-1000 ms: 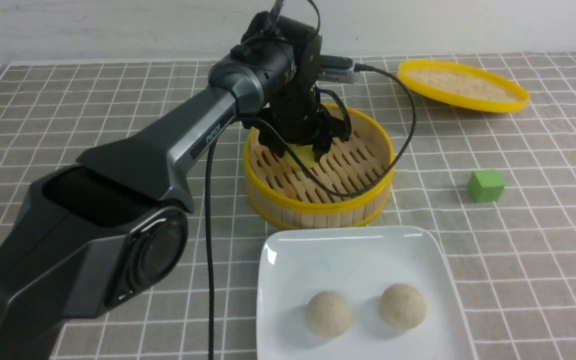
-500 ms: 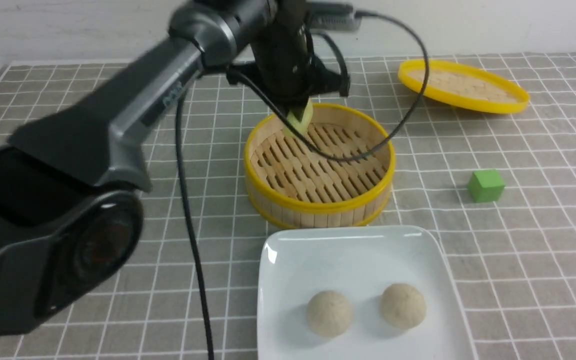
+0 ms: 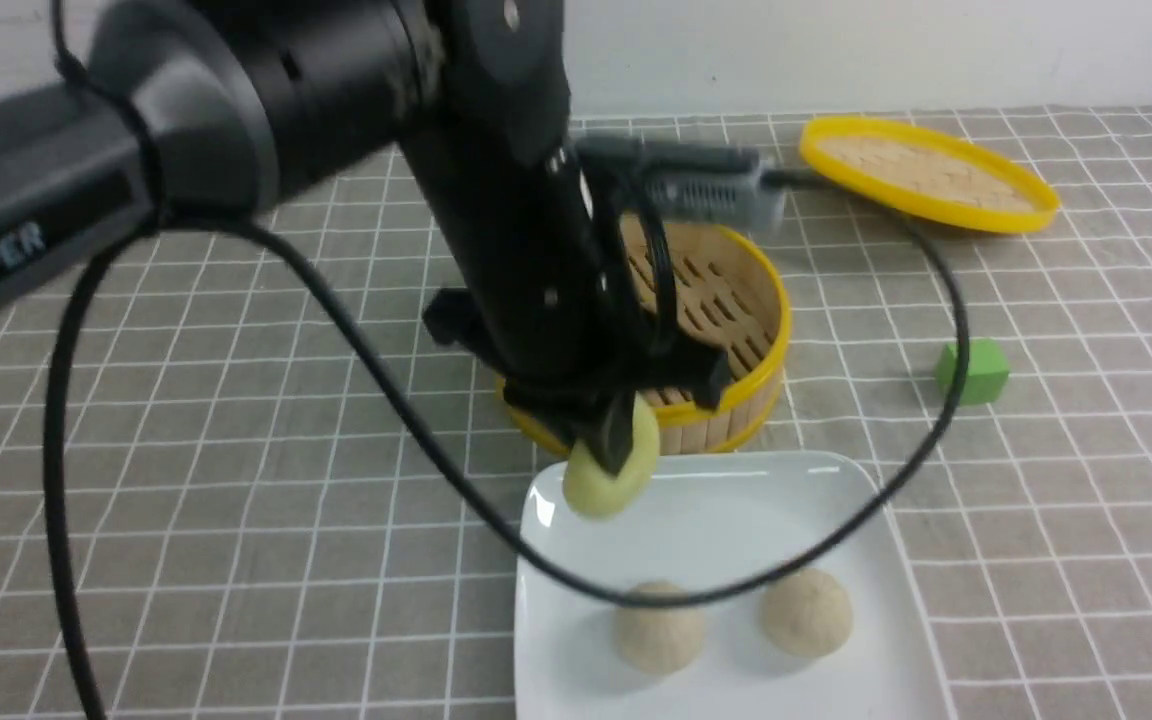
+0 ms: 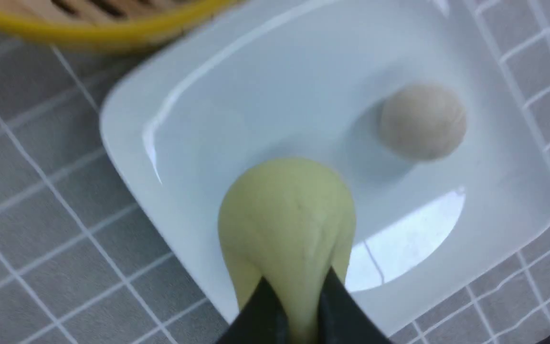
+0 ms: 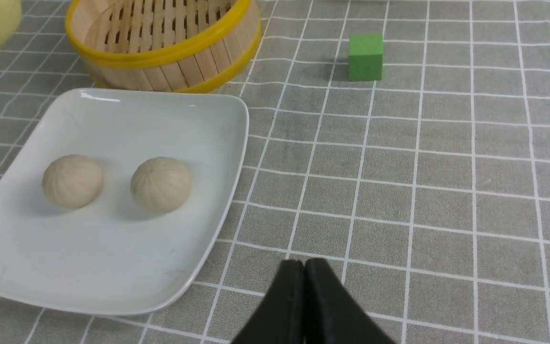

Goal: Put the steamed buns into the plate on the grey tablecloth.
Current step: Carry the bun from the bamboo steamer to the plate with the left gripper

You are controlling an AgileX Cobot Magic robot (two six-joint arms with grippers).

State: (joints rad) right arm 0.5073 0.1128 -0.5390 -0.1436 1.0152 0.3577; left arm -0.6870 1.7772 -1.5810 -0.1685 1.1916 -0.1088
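Note:
My left gripper (image 3: pixel 618 452) is shut on the yellow-green steamed bun (image 3: pixel 604 478), squeezing it, and holds it in the air over the far left corner of the white square plate (image 3: pixel 736 515). In the left wrist view the pinched bun (image 4: pixel 287 215) bulges out beyond the gripper (image 4: pixel 299 298) above the plate (image 4: pixel 265 95). Two beige steamed buns (image 3: pixel 660 627) (image 3: pixel 805 612) lie side by side in the plate's near half. The plate rests on the grey tablecloth (image 3: pixel 236 450). Only the right wrist view shows my right gripper (image 5: pixel 303 267), shut and empty above bare cloth to the right of the plate (image 5: pixel 112 258).
The yellow-rimmed bamboo steamer (image 3: pixel 736 300) stands just behind the plate, with no buns in the part I see. Its round lid (image 3: pixel 926 175) lies at the back right. A green cube (image 3: pixel 972 372) sits right of the steamer. The left arm's black cable (image 3: pixel 836 530) hangs across the plate.
My left gripper closed on the yellow-green bun in the steamer, lifted it out and carried it toward me, to above the plate's far left corner. The two beige buns stayed put.

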